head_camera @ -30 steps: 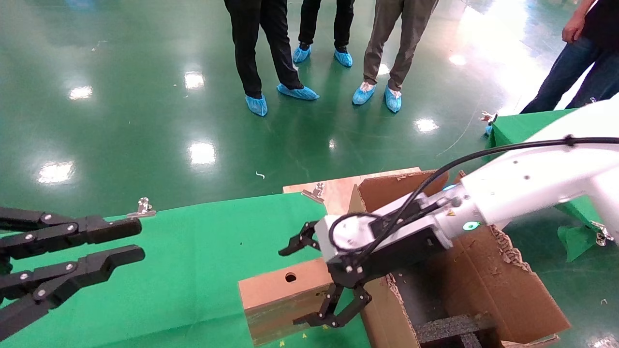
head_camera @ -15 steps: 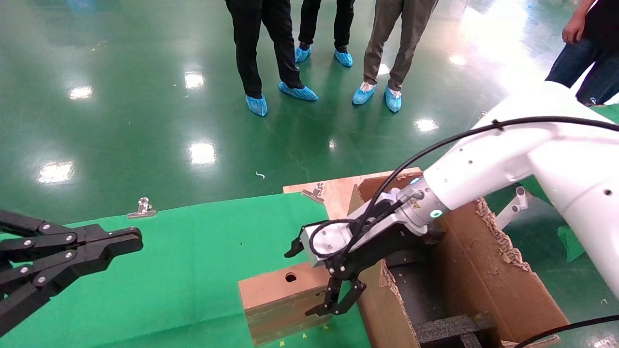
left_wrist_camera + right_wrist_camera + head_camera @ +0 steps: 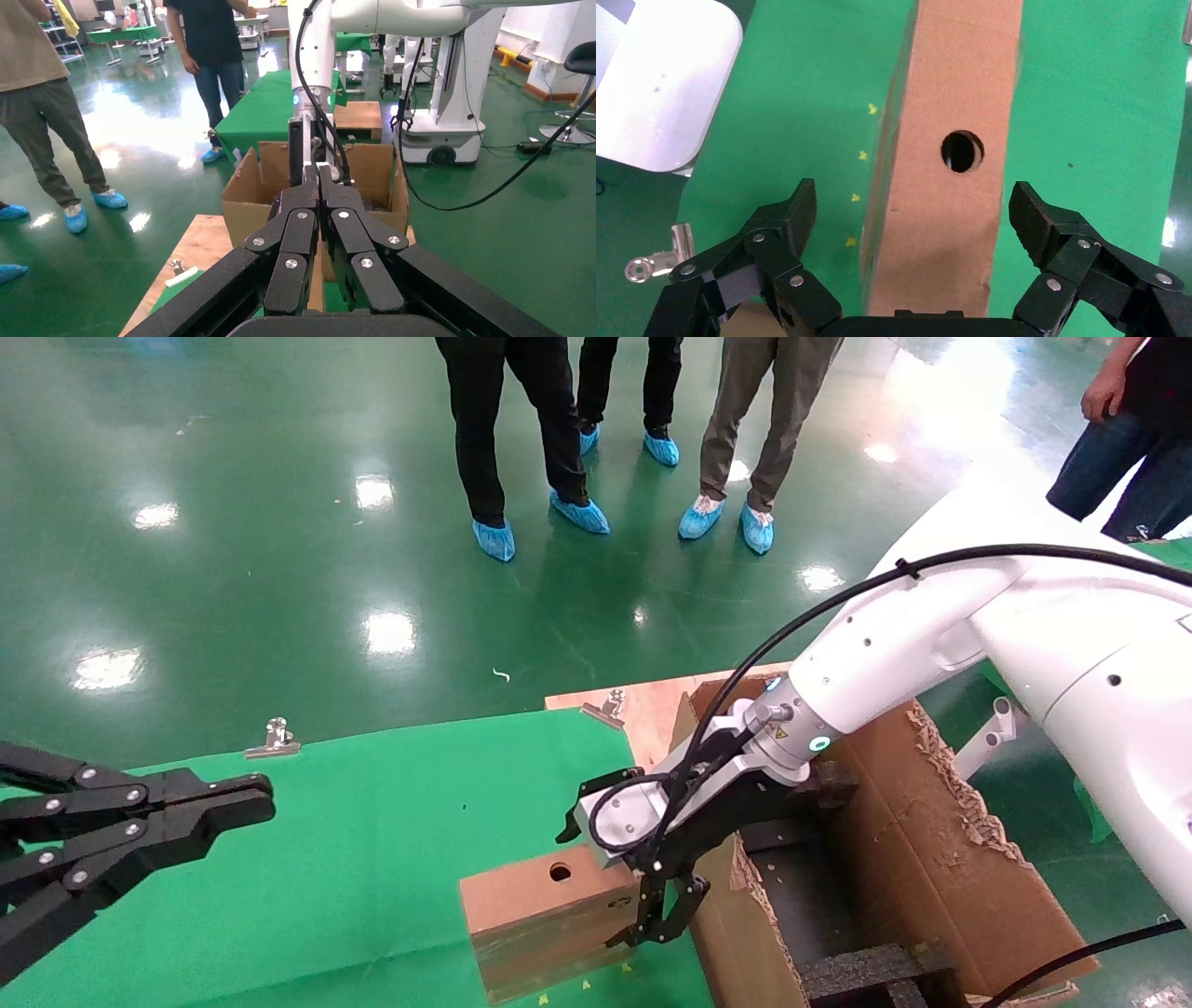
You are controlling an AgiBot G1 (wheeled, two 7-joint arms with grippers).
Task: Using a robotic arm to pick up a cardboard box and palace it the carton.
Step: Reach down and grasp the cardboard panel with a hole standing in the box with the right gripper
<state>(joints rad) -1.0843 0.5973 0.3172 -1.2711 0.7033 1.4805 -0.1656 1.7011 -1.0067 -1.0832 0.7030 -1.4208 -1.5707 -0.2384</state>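
Note:
The small cardboard box (image 3: 540,905) lies on the green cloth, its round-holed face up, close beside the carton (image 3: 931,877). The white robotic arm reaches down from the right. Its right gripper (image 3: 610,882) is open and straddles the box's end nearest the carton, one finger on each side, not touching. In the right wrist view the box (image 3: 947,175) runs between the spread fingers of the gripper (image 3: 914,203). My all-black left gripper (image 3: 261,798) hovers shut and empty over the cloth at far left, also shown in its wrist view (image 3: 318,172), with the carton (image 3: 246,189) beyond.
Black foam blocks (image 3: 866,966) sit inside the carton. Metal clips (image 3: 277,738) (image 3: 610,705) hold the green cloth (image 3: 372,840) at its far edge. A wooden board (image 3: 652,705) lies under the carton. Several people stand on the green floor behind.
The left gripper has shut. The right arm has swung left and down, bringing its open gripper lower over the small box's end by the carton.

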